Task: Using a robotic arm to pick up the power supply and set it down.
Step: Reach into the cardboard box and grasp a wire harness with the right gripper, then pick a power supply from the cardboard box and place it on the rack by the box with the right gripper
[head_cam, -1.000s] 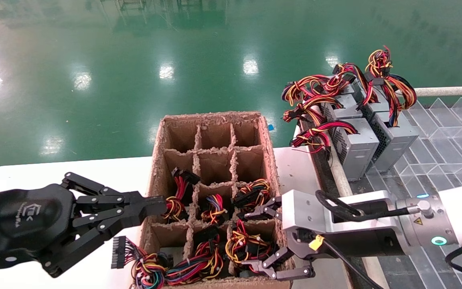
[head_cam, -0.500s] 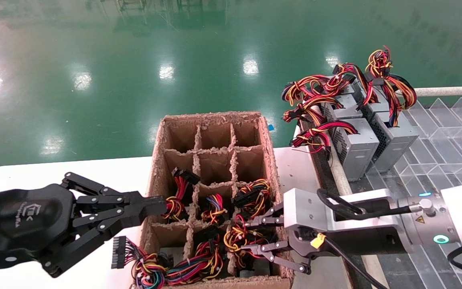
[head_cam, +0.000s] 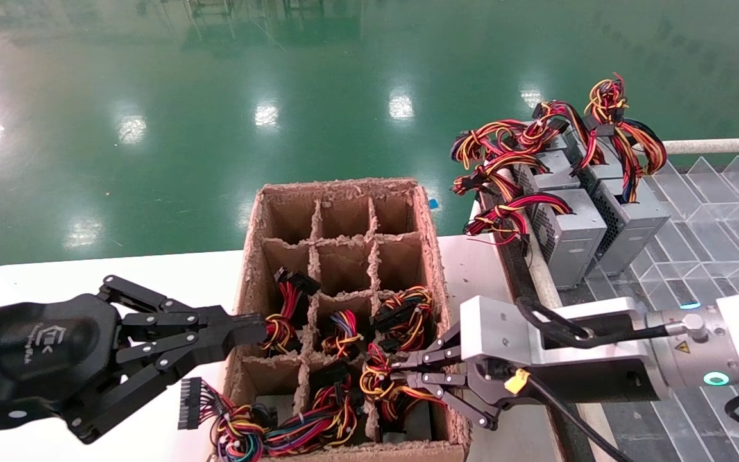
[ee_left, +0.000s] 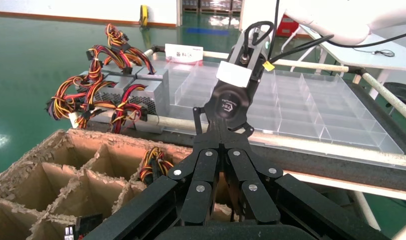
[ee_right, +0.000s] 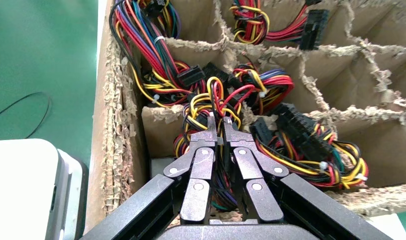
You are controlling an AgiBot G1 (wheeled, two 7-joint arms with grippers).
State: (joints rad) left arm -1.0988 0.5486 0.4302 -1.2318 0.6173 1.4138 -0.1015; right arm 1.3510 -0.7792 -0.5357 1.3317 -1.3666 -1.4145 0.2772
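Note:
The power supply sits deep in the near right cell of the cardboard box, only a strip of its grey case showing. Its wire bundle of yellow, red, orange and purple rises out of the cell. My right gripper reaches in from the right and is shut on that wire bundle, its fingertips pinching the strands; the same right gripper shows this close up. My left gripper is shut and empty, its tip over the box's left wall; the left gripper also fills the left wrist view.
Several other grey supplies with red-yellow-black wires stand on the rack at right, beside clear plastic trays. More bundles fill neighbouring cells. A loose black connector hangs over the box's near left corner onto the white table.
My right gripper's fingers went from wide open around the near right cell to shut on the wire bundle, which now stands pulled up a little. The left arm has not moved.

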